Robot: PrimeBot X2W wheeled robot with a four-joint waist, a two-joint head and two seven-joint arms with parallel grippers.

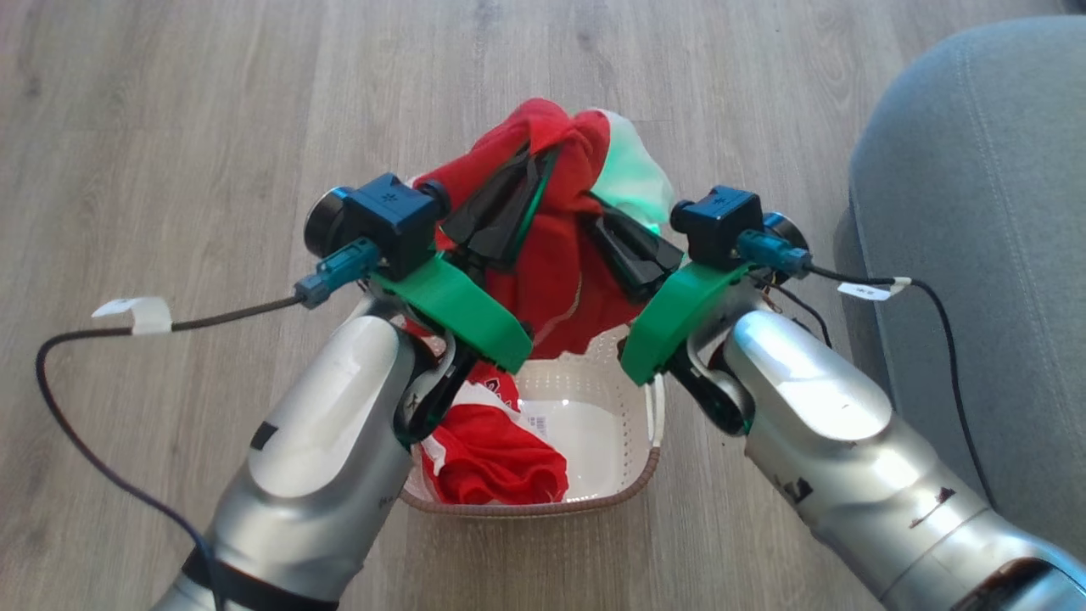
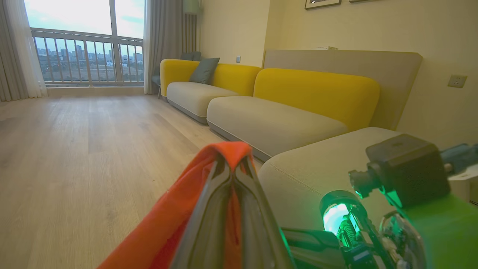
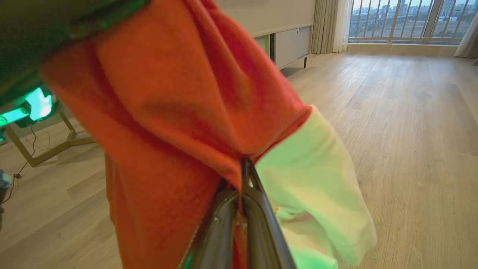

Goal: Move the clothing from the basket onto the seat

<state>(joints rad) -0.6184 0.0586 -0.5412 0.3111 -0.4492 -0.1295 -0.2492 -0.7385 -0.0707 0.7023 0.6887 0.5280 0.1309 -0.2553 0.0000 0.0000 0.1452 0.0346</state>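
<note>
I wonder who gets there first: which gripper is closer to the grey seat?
Right. The right gripper, shut on the clothing, is toward the seat; the left gripper grips it farther away.

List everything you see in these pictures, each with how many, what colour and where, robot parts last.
lifted clothing: one bundle, red with a white sleeve, above the basket
clothing in the basket: one heap, red with white trim, basket's left side
basket: one, cream with brown rim, on the floor before the robot
seat: one, grey, right of the basket
floor: one, pale wood, under everything
sofa: one row, yellow backs and beige seats, along the wall
cushion: one, grey, on the far sofa end
cabinet: one, white, against the far wall
left gripper: one, dark fingers, shut on the lifted clothing
right gripper: one, dark fingers, shut on the lifted clothing
</note>
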